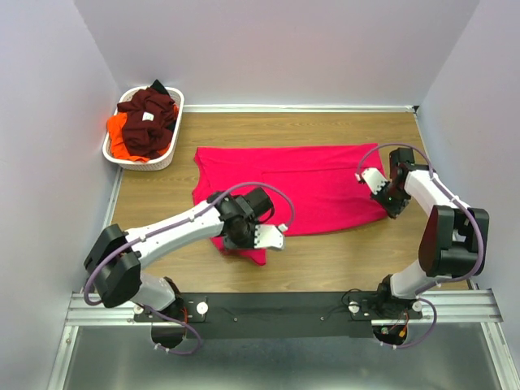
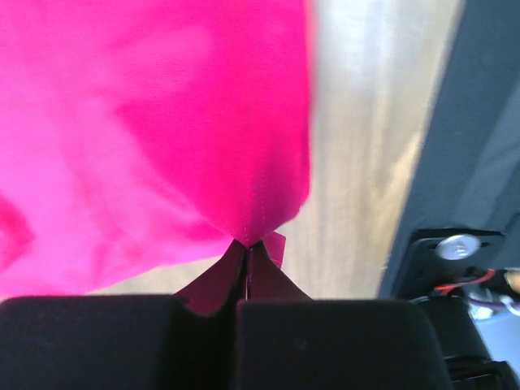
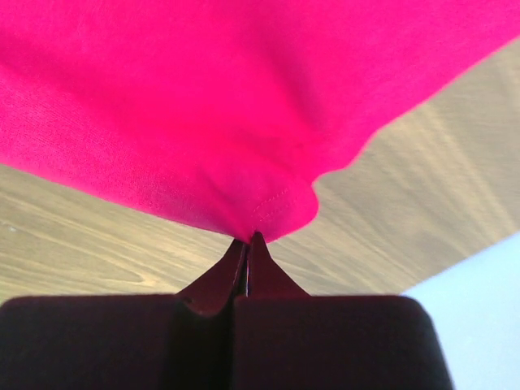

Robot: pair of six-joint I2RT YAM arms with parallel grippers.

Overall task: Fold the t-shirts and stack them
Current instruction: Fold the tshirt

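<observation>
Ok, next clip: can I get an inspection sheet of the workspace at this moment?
Surface: wooden table, no spills seen.
Job's things: red t-shirt spread out mid-table; maroon t-shirts and orange t-shirt heaped in white basket, far left.
Clutter: nothing seen.
Grippers: left gripper and right gripper, jaws shut on red t-shirt's near-left and right edges.
Cables: purple cables loop along both arms.
Surroundings: pale walls on three sides.
</observation>
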